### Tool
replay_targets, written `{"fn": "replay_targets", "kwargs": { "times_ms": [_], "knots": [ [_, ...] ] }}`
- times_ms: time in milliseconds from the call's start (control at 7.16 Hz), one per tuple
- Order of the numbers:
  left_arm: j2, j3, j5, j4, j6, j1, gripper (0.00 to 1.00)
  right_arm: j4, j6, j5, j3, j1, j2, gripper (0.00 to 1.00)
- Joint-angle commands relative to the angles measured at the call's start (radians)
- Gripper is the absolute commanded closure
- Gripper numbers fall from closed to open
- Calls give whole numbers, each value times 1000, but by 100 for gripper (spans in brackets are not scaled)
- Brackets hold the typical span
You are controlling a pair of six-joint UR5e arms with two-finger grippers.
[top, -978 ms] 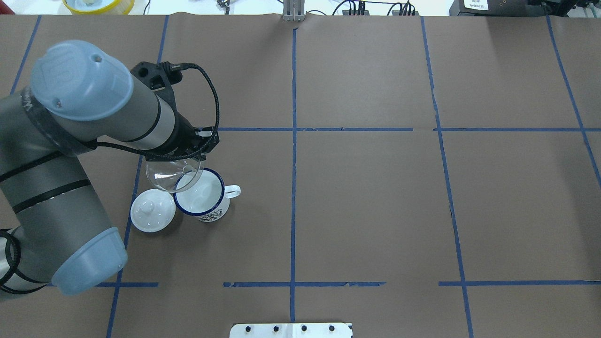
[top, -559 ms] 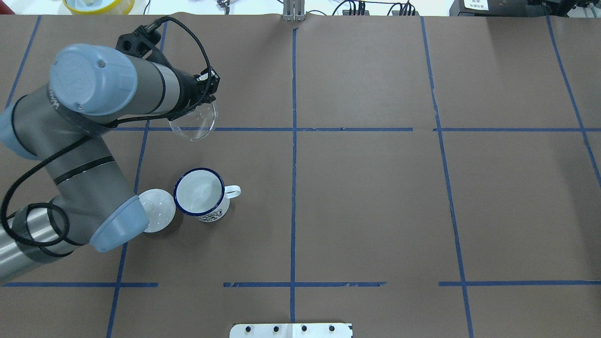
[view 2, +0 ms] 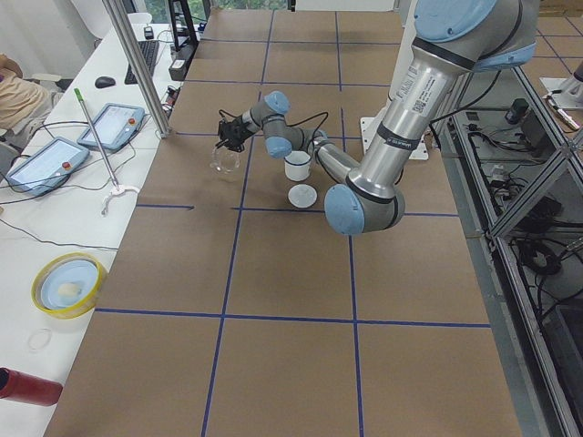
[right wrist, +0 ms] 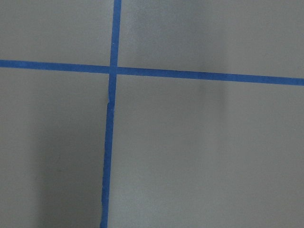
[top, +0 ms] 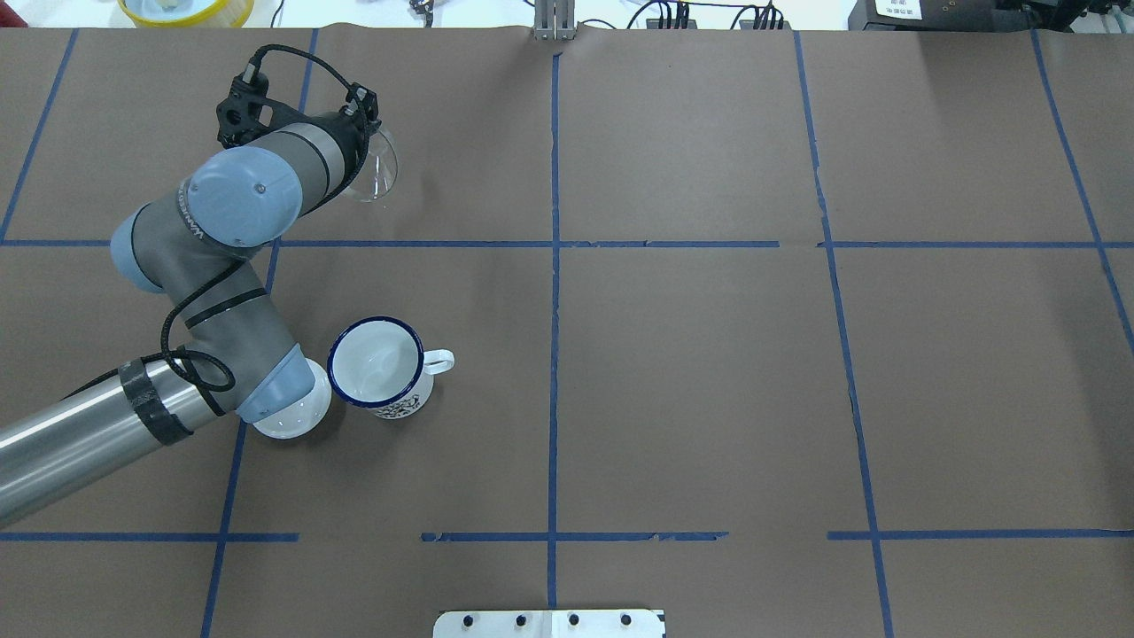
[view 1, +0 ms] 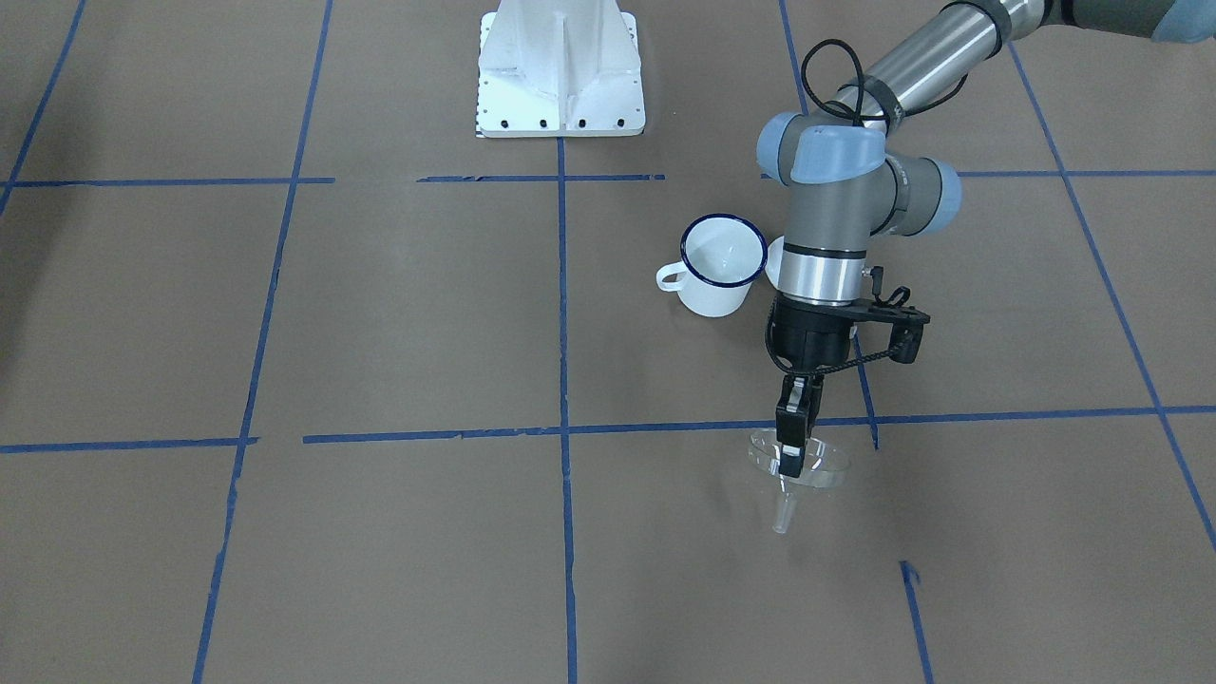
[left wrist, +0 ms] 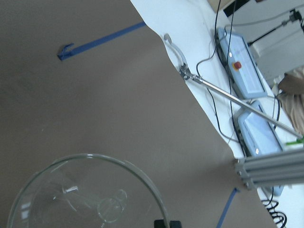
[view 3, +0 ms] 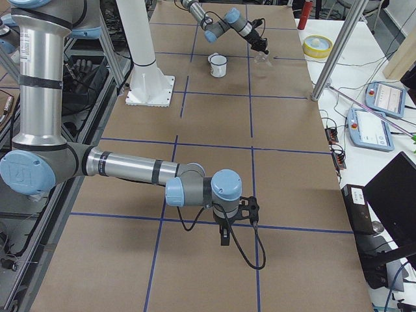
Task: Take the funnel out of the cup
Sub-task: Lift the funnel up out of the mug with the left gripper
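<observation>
Carrying the funnel (view 1: 823, 467) farther from the cup (view 1: 719, 288), left jaws clamp its rim; right jaws unclear.

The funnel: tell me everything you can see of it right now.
The funnel is small, clear and glassy-looking, with a wide round rim and a short narrow spout. It is out of the cup and well apart from it, across a blue tape line. The left end effector pinches its rim from above. It hangs steeply tilted, with the spout pointing down at the brown paper table. The tip does not touch the paper.
</observation>
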Motion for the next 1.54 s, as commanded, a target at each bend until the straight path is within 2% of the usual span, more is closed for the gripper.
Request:
{"fn": "replay_targets", "kwargs": {
  "times_ms": [0, 140, 279, 419, 559, 699, 838, 978, 1118, 1257, 1397],
  "knots": [
    [-36, 131, 56, -54, -79, -1, 100, 0, 0, 0, 0, 0, 0, 0],
    [-43, 139, 61, -69, -78, -3, 100, 0, 0, 0, 0, 0, 0, 0],
    [-43, 143, 61, -69, -73, -3, 93, 0, 0, 0, 0, 0, 0, 0],
    [-41, 151, 59, -69, -61, -3, 63, 0, 0, 0, 0, 0, 0, 0],
    [-41, 152, 59, -69, 4, -4, 40, 0, 0, 0, 0, 0, 0, 0],
    [-41, 153, 56, -66, 28, -7, 0, 0, 0, 0, 0, 0, 0, 0],
    [-41, 130, 35, -69, 118, -23, 0, 0, 0, 0, 0, 0, 0, 0],
    [-32, 81, -96, -56, 299, -40, 0, 0, 0, 0, 0, 0, 0, 0],
    [15, -15, -193, -1, 452, -66, 0, 0, 0, 0, 0, 0, 0, 0],
    [37, -153, -280, 170, 664, -81, 0, 0, 0, 0, 0, 0, 0, 0],
    [105, -305, -342, 290, 900, -90, 0, 0, 0, 0, 0, 0, 0, 0]
  ]
}}
